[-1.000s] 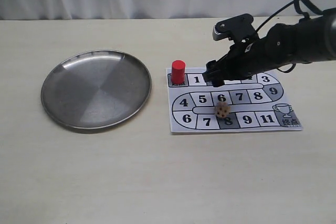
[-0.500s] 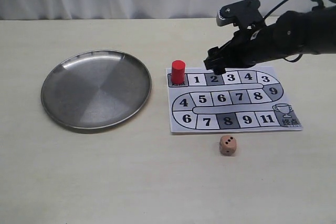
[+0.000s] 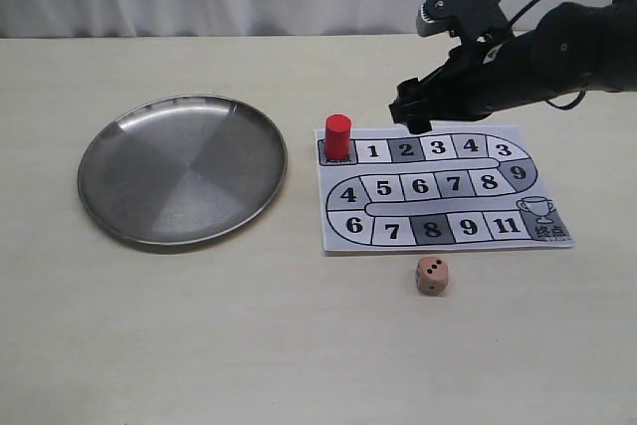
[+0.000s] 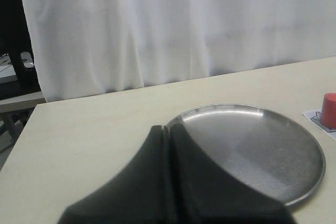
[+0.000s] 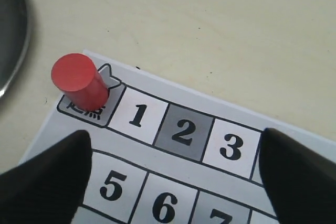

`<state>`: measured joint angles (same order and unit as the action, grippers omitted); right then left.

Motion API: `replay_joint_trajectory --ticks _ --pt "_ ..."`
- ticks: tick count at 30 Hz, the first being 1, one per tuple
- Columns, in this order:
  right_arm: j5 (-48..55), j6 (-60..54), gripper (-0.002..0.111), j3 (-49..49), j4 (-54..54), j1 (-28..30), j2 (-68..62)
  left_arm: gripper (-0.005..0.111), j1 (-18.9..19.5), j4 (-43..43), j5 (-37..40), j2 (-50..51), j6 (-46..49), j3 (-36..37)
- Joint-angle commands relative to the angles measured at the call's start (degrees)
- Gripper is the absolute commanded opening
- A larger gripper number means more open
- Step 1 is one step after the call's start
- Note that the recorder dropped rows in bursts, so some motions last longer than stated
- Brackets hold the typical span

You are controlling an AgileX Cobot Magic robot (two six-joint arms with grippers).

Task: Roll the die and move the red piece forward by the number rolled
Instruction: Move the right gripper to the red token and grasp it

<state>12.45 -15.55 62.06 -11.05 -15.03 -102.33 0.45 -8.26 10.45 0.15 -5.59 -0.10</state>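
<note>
The red piece (image 3: 337, 135) (image 5: 80, 83) (image 4: 329, 110) stands upright on the start square at the left end of the numbered paper board (image 3: 443, 189) (image 5: 173, 153). The pinkish-tan die (image 3: 432, 275) rests on the table just in front of the board, two dark pips on its top face. My right gripper (image 3: 411, 112) (image 5: 175, 156) hovers open above the board's first squares, a little right of the red piece, with nothing between its fingers. My left gripper (image 4: 168, 129) is shut and empty, well above the table and away from the metal plate; it is outside the exterior view.
A round metal plate (image 3: 119, 216) (image 4: 310, 182) lies left of the board. A white curtain closes the far side of the table. The right arm and its cables reach in from the right edge.
The die has tumbled from the board's middle to the table in front of it and now lies still. My right gripper has risen.
</note>
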Motion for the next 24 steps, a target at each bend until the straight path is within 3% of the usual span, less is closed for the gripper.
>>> replay_joint_trajectory --ticks 1,7,24 --pt "-0.98 -2.15 0.081 -0.06 -0.27 -3.13 0.38 0.0 -0.48 -0.01 -0.51 -0.15 -0.05 0.1" --pt "-2.89 -3.1 0.081 2.75 -1.96 -6.89 -1.91 0.0 -0.48 -0.01 -0.51 -0.15 -0.05 0.1" --pt "0.17 -3.23 0.081 17.73 -6.66 -8.03 -18.63 0.0 -0.48 -0.01 -0.51 -0.15 -0.05 0.1"
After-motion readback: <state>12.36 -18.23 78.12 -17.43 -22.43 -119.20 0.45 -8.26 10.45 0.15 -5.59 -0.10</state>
